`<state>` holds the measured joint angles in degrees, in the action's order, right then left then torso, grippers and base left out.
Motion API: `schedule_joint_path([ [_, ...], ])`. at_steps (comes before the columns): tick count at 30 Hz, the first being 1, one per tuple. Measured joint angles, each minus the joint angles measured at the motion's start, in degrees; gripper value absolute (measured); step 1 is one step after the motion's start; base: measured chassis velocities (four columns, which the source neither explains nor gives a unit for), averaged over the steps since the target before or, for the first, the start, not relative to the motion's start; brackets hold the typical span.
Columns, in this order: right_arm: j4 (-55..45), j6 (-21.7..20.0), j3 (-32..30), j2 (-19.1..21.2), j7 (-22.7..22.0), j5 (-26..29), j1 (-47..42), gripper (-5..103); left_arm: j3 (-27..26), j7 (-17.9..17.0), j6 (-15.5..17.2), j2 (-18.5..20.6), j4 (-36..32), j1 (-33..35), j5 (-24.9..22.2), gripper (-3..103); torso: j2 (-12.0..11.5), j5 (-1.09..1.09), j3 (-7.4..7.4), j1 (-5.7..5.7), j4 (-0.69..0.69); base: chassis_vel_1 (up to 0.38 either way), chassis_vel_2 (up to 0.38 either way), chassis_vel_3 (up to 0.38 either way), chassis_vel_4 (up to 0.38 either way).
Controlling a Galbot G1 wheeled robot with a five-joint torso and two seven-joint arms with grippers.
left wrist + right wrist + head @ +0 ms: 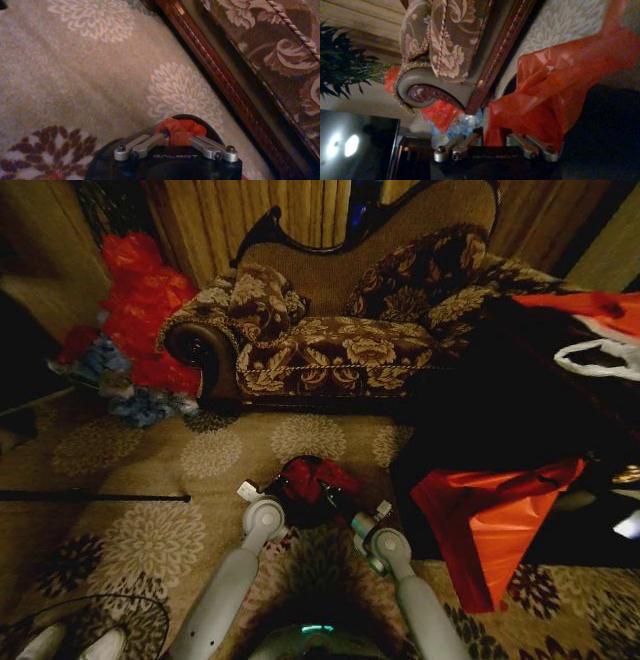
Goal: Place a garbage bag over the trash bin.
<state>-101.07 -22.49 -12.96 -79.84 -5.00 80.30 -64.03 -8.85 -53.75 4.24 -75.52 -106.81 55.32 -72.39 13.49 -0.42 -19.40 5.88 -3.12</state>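
My bin point(305, 505) stands on the carpet point(170, 470) just before the sofa point(340, 330). The bag point(315, 478) lies over the bin's top. My left gripper point(252, 492) is at the bin's left, my right gripper point(380, 510) at its right. A heap of bags point(140, 330) sits left of the sofa.

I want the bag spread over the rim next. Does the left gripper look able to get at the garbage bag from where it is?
Probably yes: the left gripper is already shut on the garbage bag above the trash bin.
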Motion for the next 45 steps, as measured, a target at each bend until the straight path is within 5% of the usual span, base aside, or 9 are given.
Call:
schedule_joint_path([
  [21,3.3,1.4,1.3,-2.6,-0.8,-0.7,4.5,95,0.2,0.2,0.0,-0.5,0.3,0.0,0.0,0,0.0,0.0,0.0,0.0,0.01,0.0,0.0,0.0,0.0],
  [41,2.0,2.1,0.6,-0.6,2.3,-3.3,3.6,38,-0.4,0.1,1.0,-1.0,0.9,0.8,1.2,0,0.0,0.0,0.0,0.0,0.0,0.0,0.0,0.0,0.0],
  [45,1.9,2.0,1.3,0.0,2.0,-4.8,3.5,30,-0.7,-0.1,1.2,-0.8,0.5,1.1,1.9,15,0.0,0.0,0.0,0.0,0.0,0.0,0.0,0.0,0.0],
])
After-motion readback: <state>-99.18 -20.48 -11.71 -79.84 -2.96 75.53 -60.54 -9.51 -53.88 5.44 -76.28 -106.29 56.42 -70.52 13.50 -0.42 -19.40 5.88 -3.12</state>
